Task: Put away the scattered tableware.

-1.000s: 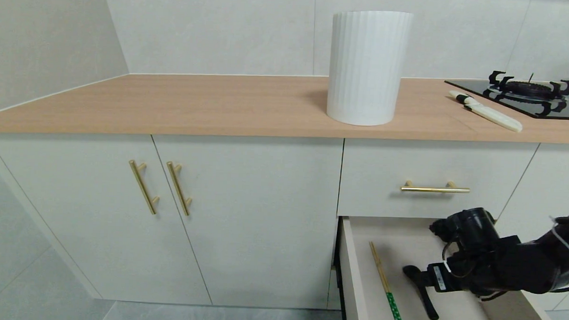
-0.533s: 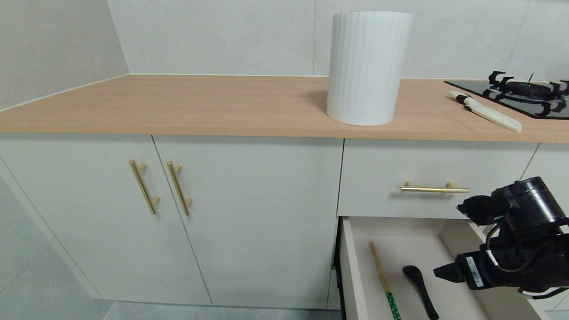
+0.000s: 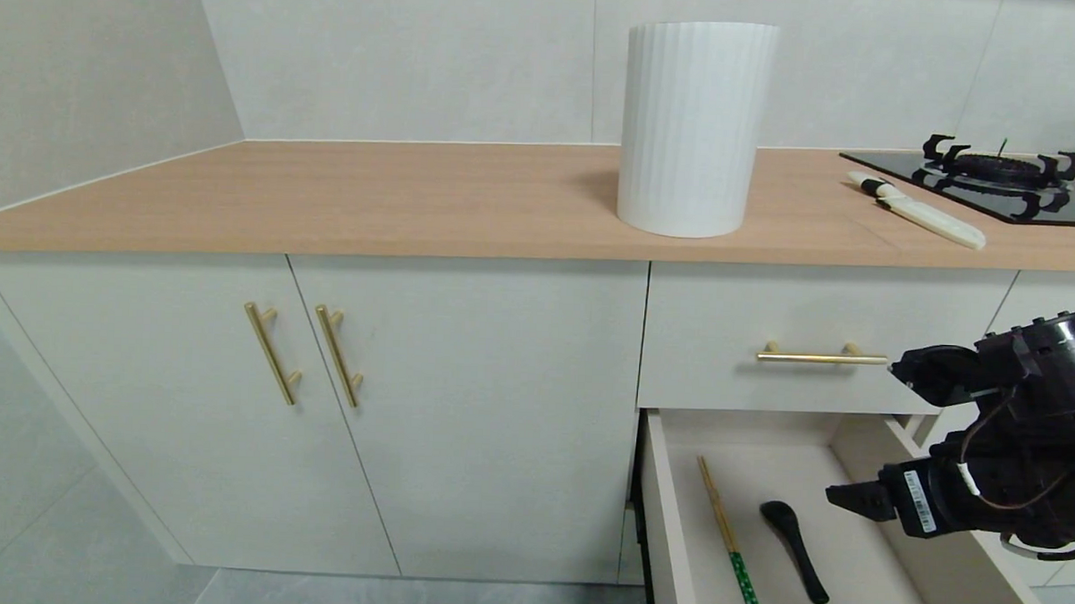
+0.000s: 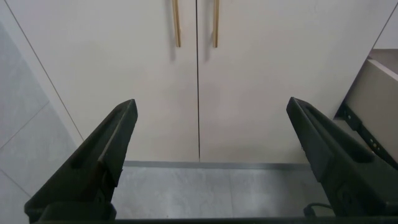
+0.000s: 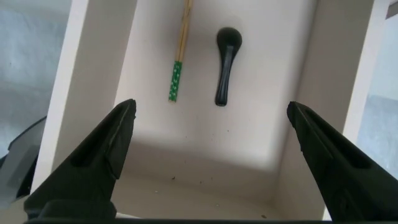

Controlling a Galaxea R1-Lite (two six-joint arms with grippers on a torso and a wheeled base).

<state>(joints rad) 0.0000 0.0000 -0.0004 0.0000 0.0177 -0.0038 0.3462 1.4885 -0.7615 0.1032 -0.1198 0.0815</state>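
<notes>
**Drawer open, knife waiting on the bench**

The bench (image 3: 416,199) carries the white knife (image 3: 921,213), up and beyond your right gripper (image 3: 866,431), whose fingers (image 3: 933,369) stand wide apart and empty over the open drawer (image 3: 664,512). Rise clear of the drawer wall first, then I'd take the knife by its handle. Your left gripper (image 4: 210,104), fingers also spread, faces the cabinet doors. Under the right fingers lie the chopsticks (image 3: 728,537) and black spoon (image 3: 793,548), near each other, not touching.

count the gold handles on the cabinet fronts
3. The left door handle and right door handle stand upright side by side; the drawer handle lies level on the shut drawer. The open drawer below has its front out of view, so it may carry another.
</notes>
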